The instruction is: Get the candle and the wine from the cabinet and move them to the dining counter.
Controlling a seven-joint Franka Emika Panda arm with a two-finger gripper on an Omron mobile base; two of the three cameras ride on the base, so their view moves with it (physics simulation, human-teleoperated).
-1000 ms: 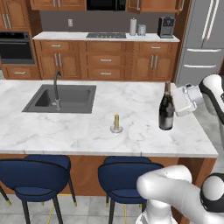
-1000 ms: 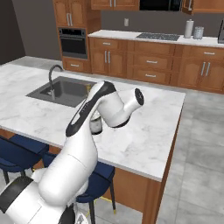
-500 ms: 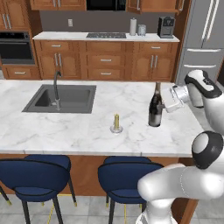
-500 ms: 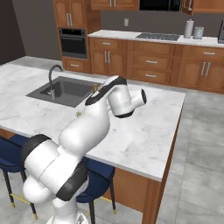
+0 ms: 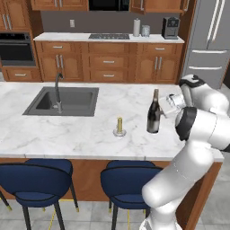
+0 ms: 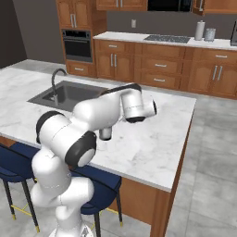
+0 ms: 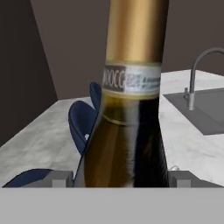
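Dark wine (image 5: 153,117) base hidden, claw (image 5: 165,108) tips cropped

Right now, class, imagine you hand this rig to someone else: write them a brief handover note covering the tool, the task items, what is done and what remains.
Tool: jaws stand wide, one either side of the wine, holding it.
Wine: held upright above the dining counter, near its right end.
Candle: upright on the same counter, left of the bottle, apart from it.
Done: the candle is on the dining counter.
Left: lower the bottle onto the counter, release it, then back the tool away without tipping it.
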